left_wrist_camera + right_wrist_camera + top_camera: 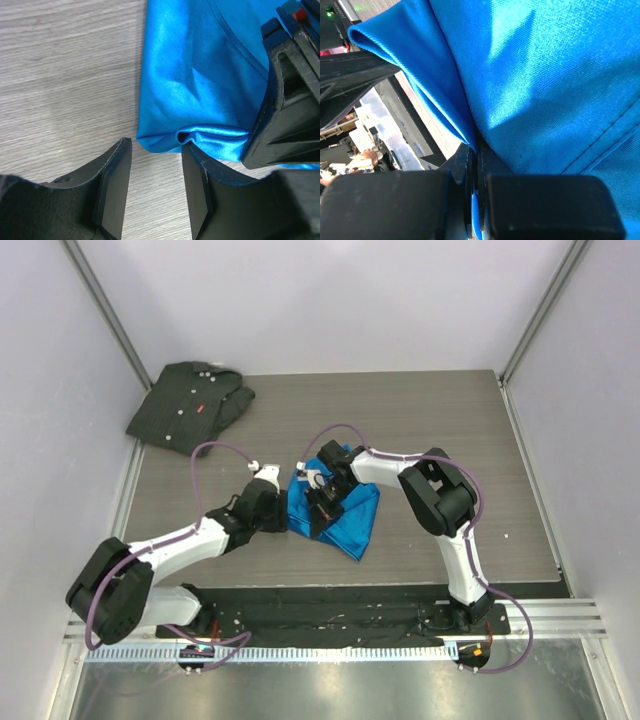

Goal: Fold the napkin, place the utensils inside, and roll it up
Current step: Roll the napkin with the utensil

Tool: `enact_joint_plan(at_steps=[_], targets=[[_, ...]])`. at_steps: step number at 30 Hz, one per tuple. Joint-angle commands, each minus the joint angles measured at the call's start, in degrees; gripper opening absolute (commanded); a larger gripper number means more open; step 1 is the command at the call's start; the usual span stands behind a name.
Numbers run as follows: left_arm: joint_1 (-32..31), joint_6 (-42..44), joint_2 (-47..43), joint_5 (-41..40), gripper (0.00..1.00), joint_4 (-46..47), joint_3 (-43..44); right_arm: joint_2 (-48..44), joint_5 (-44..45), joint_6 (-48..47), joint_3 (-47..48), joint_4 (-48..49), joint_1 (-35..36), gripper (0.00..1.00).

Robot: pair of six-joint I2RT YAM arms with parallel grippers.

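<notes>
- Where the table (430,420) reaches its far-left corner, a dark shirt (190,405) lies crumpled, well apart from both arms.
- The left gripper (155,160) stands parted, with bare tabletop between its fingers, right at the edge of the napkin (200,75).
- The bright blue napkin lies folded mid-table, between the two grippers.
- The right gripper (476,170) is clenched on a fold of the napkin.

The napkin (355,522) lies mid-way across the table (440,440), ahead of my bases. The shirt (190,405) lies well apart at its ten o'clock, in the far left corner. My left gripper (283,510) is at the napkin's nine o'clock edge. My right gripper (322,505) is on it, a fold between its fingers.
</notes>
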Motion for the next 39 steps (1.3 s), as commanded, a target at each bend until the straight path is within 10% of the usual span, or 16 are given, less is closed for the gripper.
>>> enact_joint_plan(at_steps=[1,15,39], targets=[[0.45,-0.62,-1.73,2.68,0.48,4.88,-1.42,1.56,3.20,-1.44,-0.17,-2.55,-0.31,0.01],[3.79,-1.33,-4.02,7.25,0.65,8.75,-4.15,2.18,2.06,-1.35,0.00,-2.73,-0.22,0.01],[4.14,-0.89,-0.07,10.24,0.52,13.85,-4.15,3.23,0.57,-1.53,0.62,-3.52,-0.39,0.01]])
